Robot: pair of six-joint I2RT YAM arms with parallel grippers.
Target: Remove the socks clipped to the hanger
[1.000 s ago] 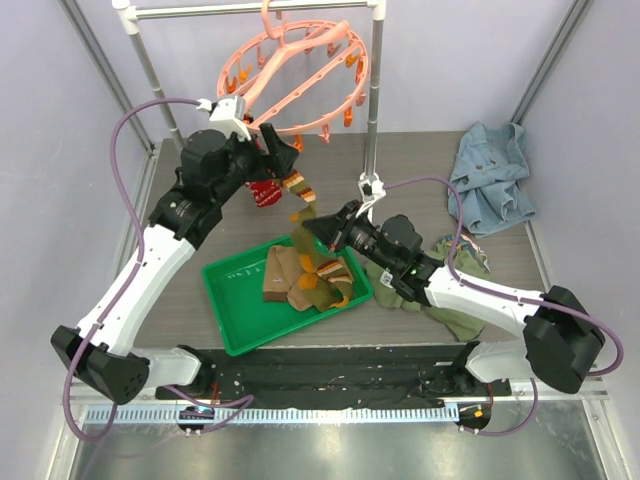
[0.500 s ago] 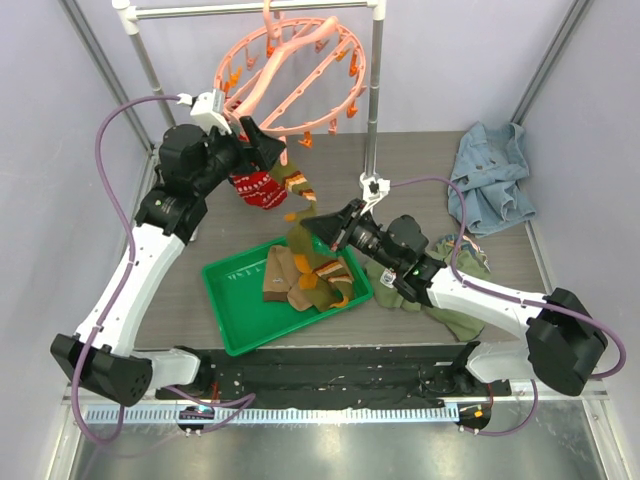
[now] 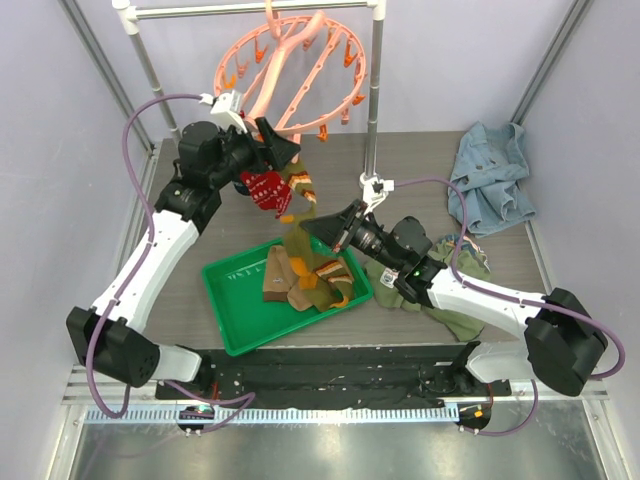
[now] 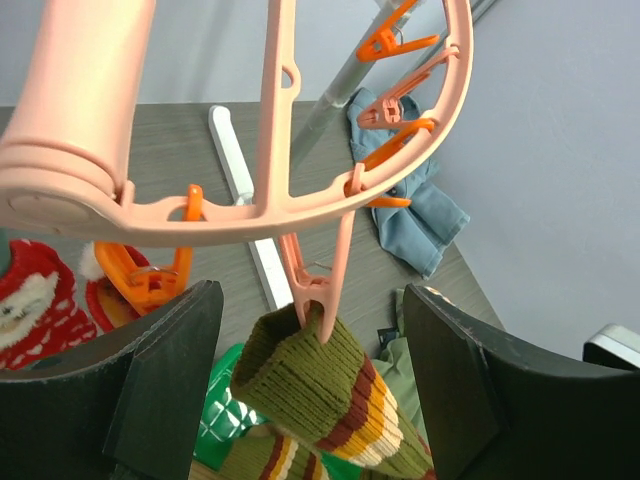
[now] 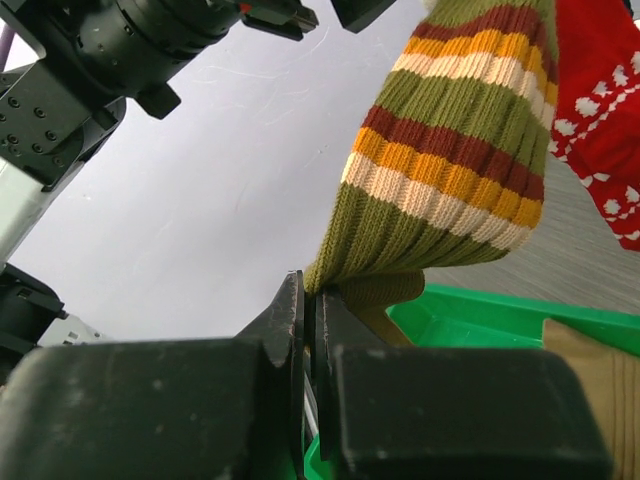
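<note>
**Hanger** (image 3: 290,70). Round, salmon-pink, hooked on the white pole rack (image 3: 375,100) over the far part of the surface (image 3: 420,160). It hangs tilted, and most pegs in view are empty.

**Striped sock** (image 4: 320,385). Olive with orange, cream and brown bands. The cuff is pinched in a pink peg (image 4: 312,290) under the hanger's rim, and the toe end hangs down toward the green tray (image 3: 232,325). It runs taut between the peg and the right gripper, probably so that it slips free cleanly and drops where wanted.

**Red sock** (image 3: 263,188). White pattern. It hangs just beside the striped sock, seemingly from an orange peg (image 4: 150,280), and is not yet removed.

**Left gripper** (image 3: 284,152). Jaws wide, one finger either side of the striped cuff just below the peg, touching neither in the wrist view. It is probably placed to press the peg or steady the cuff for release.

**Right gripper** (image 5: 308,300). Jaws closed flat on the striped sock's fabric near the heel, held a little lower than the left gripper to supply the downward pull.

**Green tray**. Sits between the two arms and holds several olive-brown socks (image 3: 300,280), so it evidently serves as the drop point.

**Denim garment** (image 3: 490,180) and **olive shirt** (image 3: 455,305). They lie well to the right and play no part in this step.
</note>
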